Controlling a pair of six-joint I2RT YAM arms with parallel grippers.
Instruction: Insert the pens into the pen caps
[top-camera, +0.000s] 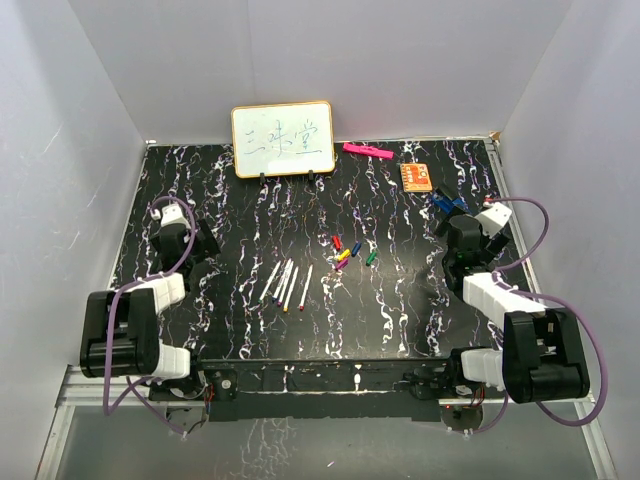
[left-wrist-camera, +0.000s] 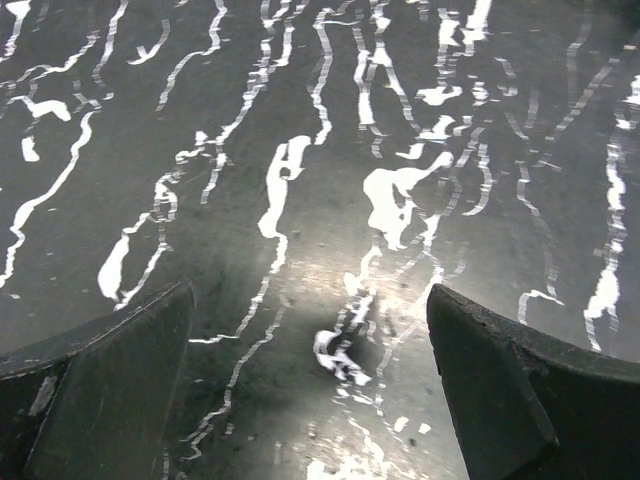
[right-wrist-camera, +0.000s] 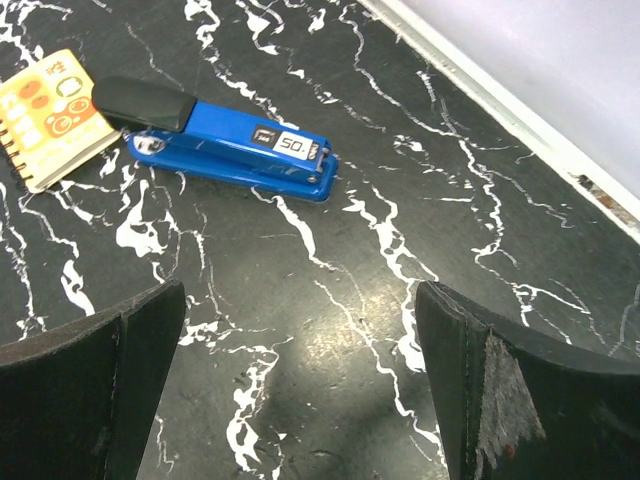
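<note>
Several white pens (top-camera: 285, 284) lie side by side on the black marbled table (top-camera: 400, 300), left of centre. The small pen caps lie in a loose cluster just right of them: red (top-camera: 337, 241), blue (top-camera: 356, 246), yellow (top-camera: 344, 254), purple (top-camera: 341, 264) and green (top-camera: 371, 257). My left gripper (top-camera: 195, 235) hovers over bare table at the left, well away from the pens; its wrist view shows it (left-wrist-camera: 310, 380) open and empty. My right gripper (top-camera: 458, 225) is at the right, beyond the caps; its wrist view shows it (right-wrist-camera: 300, 380) open and empty. No pen or cap shows in either wrist view.
A small whiteboard (top-camera: 283, 140) stands at the back. A flat pink bar (top-camera: 367, 151) and an orange notepad (top-camera: 417, 176) lie at the back right. A blue stapler (right-wrist-camera: 235, 150) lies just ahead of my right gripper, beside the notepad (right-wrist-camera: 50, 115). White walls enclose the table.
</note>
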